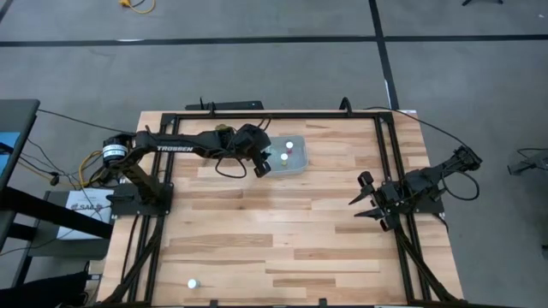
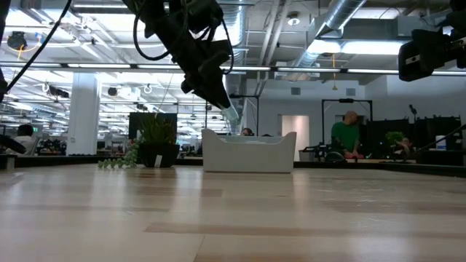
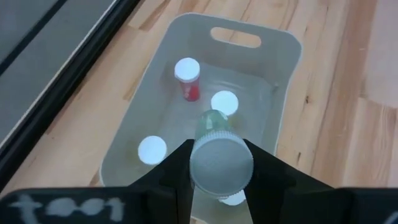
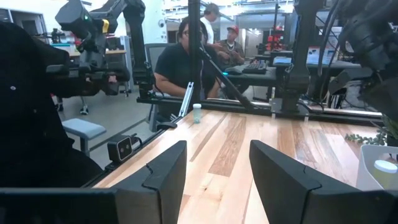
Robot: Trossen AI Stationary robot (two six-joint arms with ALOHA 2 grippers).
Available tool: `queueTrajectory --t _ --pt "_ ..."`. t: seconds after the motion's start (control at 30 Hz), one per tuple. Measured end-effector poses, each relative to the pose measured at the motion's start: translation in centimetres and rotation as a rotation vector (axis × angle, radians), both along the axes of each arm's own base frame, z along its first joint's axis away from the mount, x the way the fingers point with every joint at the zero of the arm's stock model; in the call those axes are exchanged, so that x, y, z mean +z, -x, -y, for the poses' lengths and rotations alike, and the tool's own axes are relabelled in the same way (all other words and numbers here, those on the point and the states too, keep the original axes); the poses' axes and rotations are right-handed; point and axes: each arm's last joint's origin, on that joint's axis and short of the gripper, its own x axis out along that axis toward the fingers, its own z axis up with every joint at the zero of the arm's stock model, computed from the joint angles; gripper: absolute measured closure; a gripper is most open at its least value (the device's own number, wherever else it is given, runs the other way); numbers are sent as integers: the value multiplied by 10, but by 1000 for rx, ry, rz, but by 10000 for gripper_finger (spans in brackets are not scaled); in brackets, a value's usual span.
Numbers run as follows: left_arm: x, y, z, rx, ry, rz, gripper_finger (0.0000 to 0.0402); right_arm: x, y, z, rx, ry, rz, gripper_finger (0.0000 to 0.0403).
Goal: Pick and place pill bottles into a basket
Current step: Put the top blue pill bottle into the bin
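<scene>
My left gripper (image 1: 262, 164) hangs over the near-left end of the pale translucent basket (image 1: 295, 162) and is shut on a clear pill bottle (image 3: 214, 124) with a white cap. In the left wrist view the basket (image 3: 286, 81) holds several bottles, each showing a white cap: one red (image 3: 188, 78), one beside it (image 3: 224, 102), one nearer (image 3: 152, 150). Another bottle (image 1: 193, 282) stands on the table near the front left; it also shows in the right wrist view (image 4: 196, 113). My right gripper (image 1: 366, 204) waits open at the table's right side. My left gripper pinches the bottle at its cap end (image 3: 221, 163) between its two fingers, one on each side. The fingers slant down from the table's left toward the basket. The bottle's clear body (image 2: 231, 114) sticks out past the fingertips, tilted downward, lifted clear above the basket (image 2: 249, 151).
A green plant sprig (image 2: 116, 161) and a dark pot (image 2: 156, 149) stand on the table beside the basket in the low view. A black frame (image 1: 390, 154) runs along the table's sides. People sit and stand in the room behind. Bare wood lies between the basket and the front bottle.
</scene>
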Motion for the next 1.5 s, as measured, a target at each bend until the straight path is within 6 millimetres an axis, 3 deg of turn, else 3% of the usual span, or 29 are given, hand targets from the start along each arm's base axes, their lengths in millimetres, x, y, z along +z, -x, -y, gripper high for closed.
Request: queueTrajectory --t 0.23,0.57,0.83,1.17,1.5 --pt "-24 -15 -3 -12 31 -88 304 0 0 0 0 0 1 235" --pt "-22 -46 -11 -69 58 -245 304 0 0 0 0 0 0 235" --pt "-32 -67 -15 -111 100 -378 304 0 0 0 0 0 1 235" --pt "-34 -67 -16 -185 236 -386 304 0 0 0 0 -1 2 235" --pt "-36 -67 -18 -188 241 -389 305 0 0 0 0 0 0 235"
